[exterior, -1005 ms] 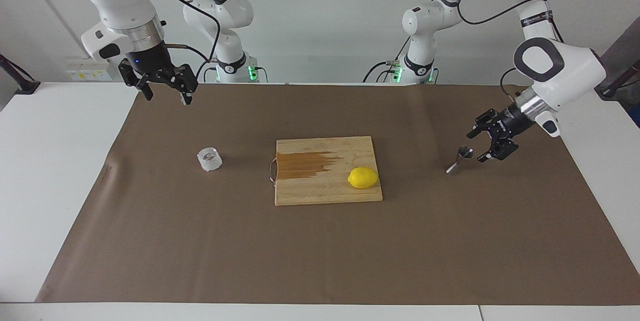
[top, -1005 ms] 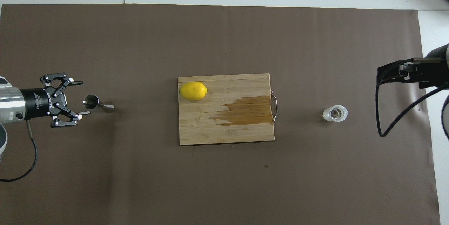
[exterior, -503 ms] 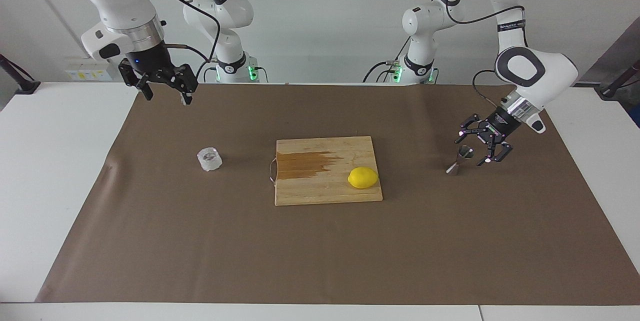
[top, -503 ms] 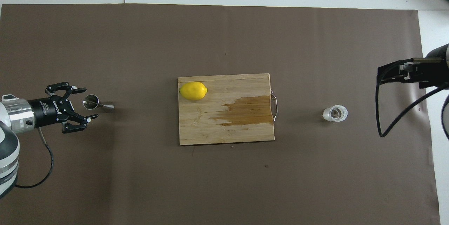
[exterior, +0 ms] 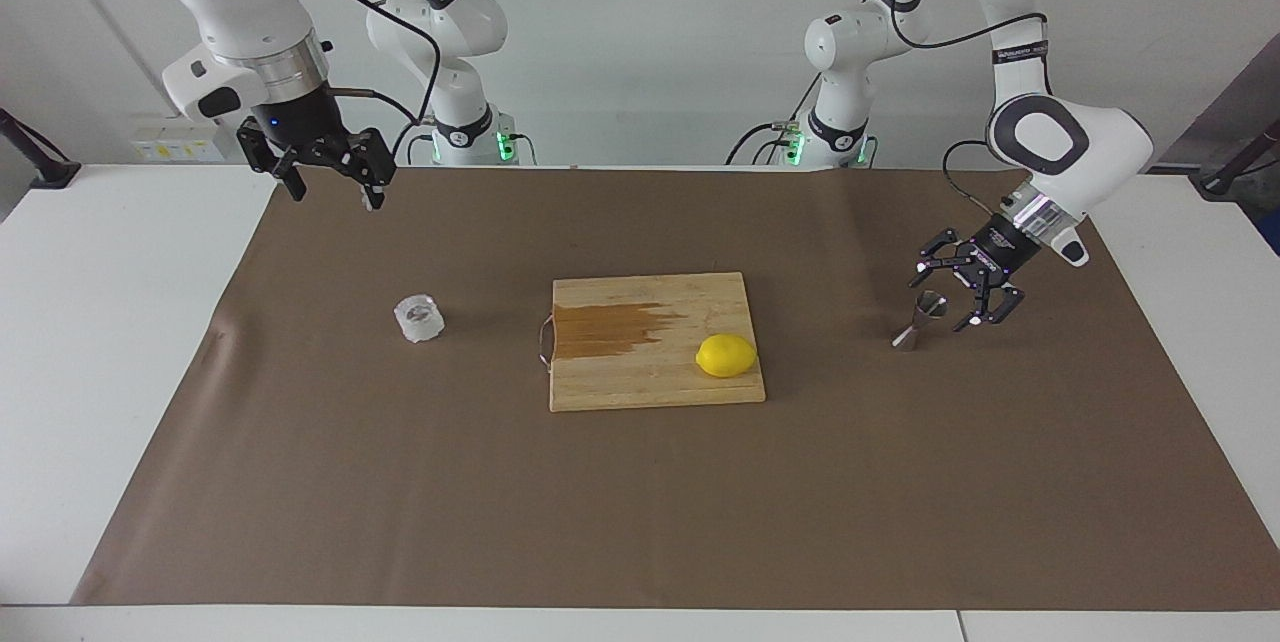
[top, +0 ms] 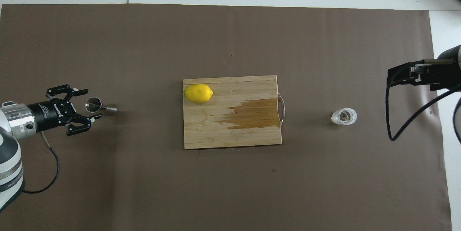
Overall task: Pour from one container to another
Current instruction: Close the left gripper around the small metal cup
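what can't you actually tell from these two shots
- Glass cup: whether it holds any liquid; too small in both views.
- Jigger: whether the left claw touches it; its fingers flank the top cone in both views, contact unclear.
- Right claw: overhead view shows only part of it, seen end on near the picture's edge.
- Cutting board: dark patch, wet or stained, unclear.

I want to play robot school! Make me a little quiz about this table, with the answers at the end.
1. True or false: the lemon lies on the cutting board.
2. Which claw is beside the steel jigger: A left claw, B right claw?
3. Fill in: the faceted glass cup stands toward the ____ arm's end of the table.

Key: 1 true. 2 A, open around the jigger's top, not yet gripping. 3 right.
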`<action>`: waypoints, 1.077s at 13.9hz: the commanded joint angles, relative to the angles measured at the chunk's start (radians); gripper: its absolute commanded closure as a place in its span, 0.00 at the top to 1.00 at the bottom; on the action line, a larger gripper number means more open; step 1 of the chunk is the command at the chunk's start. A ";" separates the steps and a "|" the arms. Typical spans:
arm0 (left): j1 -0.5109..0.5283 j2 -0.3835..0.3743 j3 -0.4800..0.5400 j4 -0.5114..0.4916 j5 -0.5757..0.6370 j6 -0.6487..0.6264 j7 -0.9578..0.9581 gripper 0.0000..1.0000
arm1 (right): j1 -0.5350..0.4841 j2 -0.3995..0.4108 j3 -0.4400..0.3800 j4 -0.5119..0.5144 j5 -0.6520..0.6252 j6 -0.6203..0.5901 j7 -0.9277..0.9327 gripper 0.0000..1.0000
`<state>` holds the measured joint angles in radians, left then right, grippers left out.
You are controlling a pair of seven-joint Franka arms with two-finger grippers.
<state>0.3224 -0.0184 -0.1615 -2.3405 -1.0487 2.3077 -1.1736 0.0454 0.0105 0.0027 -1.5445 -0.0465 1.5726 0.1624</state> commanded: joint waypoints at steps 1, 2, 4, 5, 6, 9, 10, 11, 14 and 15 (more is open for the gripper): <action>0.001 -0.009 -0.009 -0.025 -0.039 0.028 -0.001 0.90 | -0.010 -0.007 0.002 0.001 0.025 -0.014 -0.003 1.00; 0.000 -0.009 -0.009 -0.025 -0.043 0.027 -0.001 0.89 | -0.010 -0.006 0.002 0.003 0.025 -0.014 -0.003 1.00; -0.006 -0.008 -0.009 -0.025 -0.066 0.028 -0.003 0.84 | -0.010 -0.006 0.002 0.001 0.025 -0.014 -0.003 1.00; -0.005 -0.008 -0.009 -0.025 -0.066 0.027 -0.003 0.81 | -0.010 -0.006 0.002 0.001 0.025 -0.014 -0.003 1.00; -0.003 -0.008 -0.009 -0.025 -0.066 0.027 -0.003 0.77 | -0.010 -0.006 0.002 0.001 0.025 -0.014 -0.003 1.00; 0.001 -0.008 -0.007 -0.025 -0.066 0.027 -0.003 0.68 | -0.010 -0.006 0.002 0.003 0.025 -0.014 -0.003 1.00; 0.003 -0.009 -0.009 -0.025 -0.066 0.027 -0.003 0.60 | -0.010 -0.007 0.002 0.003 0.025 -0.014 -0.003 1.00; 0.003 -0.009 -0.009 -0.025 -0.066 0.027 -0.003 0.48 | -0.010 -0.006 0.002 0.001 0.025 -0.014 -0.003 1.00; 0.006 -0.006 -0.007 -0.014 -0.066 0.022 -0.006 0.00 | -0.010 -0.006 0.002 0.001 0.025 -0.014 -0.003 1.00; 0.004 -0.003 -0.009 -0.011 -0.066 0.024 -0.008 0.00 | -0.010 -0.006 0.002 0.001 0.025 -0.014 -0.003 1.00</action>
<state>0.3222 -0.0171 -0.1653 -2.3489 -1.0956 2.3214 -1.1739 0.0454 0.0105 0.0027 -1.5445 -0.0465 1.5726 0.1624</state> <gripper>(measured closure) 0.498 0.000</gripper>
